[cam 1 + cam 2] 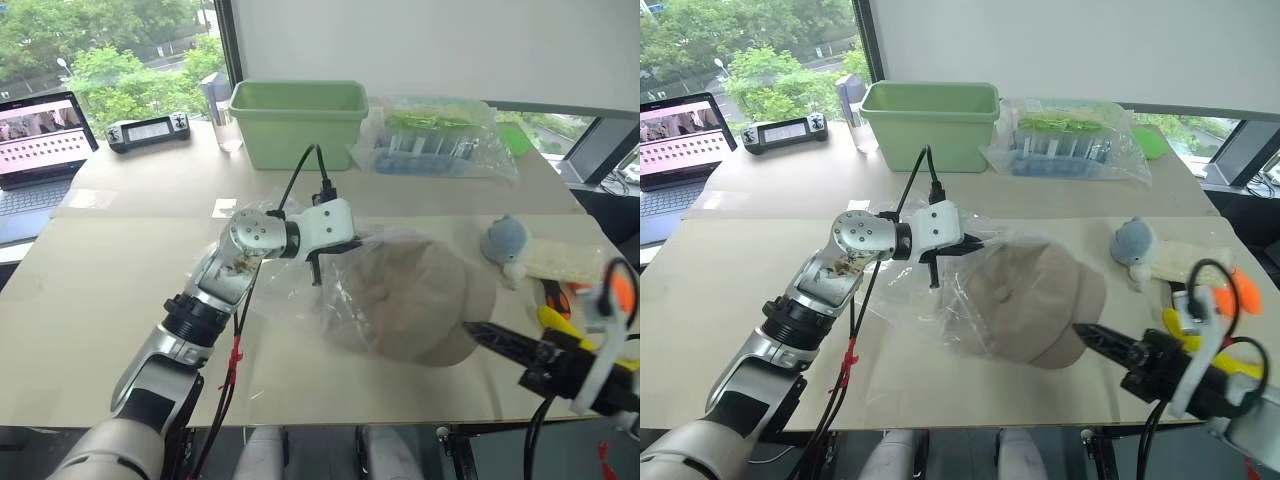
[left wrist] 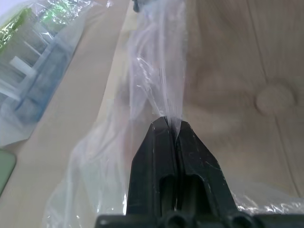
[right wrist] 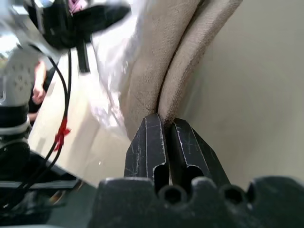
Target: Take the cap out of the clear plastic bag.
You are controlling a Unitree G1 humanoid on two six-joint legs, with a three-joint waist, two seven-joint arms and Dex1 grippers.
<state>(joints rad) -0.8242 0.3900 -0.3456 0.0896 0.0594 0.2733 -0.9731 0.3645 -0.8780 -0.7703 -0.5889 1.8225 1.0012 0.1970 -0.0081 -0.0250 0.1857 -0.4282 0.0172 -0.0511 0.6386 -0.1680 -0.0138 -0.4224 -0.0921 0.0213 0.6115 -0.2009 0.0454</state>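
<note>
Clearly the clear plastic bag (image 1: pixel 330 290), mid-frame on the worktop (image 1: pixel 120 300), is light and slippery; the left gripper (image 2: pixel 172 124) pinches its film. Half out, the soft cap (image 1: pixel 420 300) handles best by its brim, which the right gripper (image 3: pixel 164 118) clamps.

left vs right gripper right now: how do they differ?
The left gripper is pinched on the clear plastic bag; the right gripper is pinched on the cap at its edge. The left sits at the cap's far side, the right at its near side. Both are shut.
</note>
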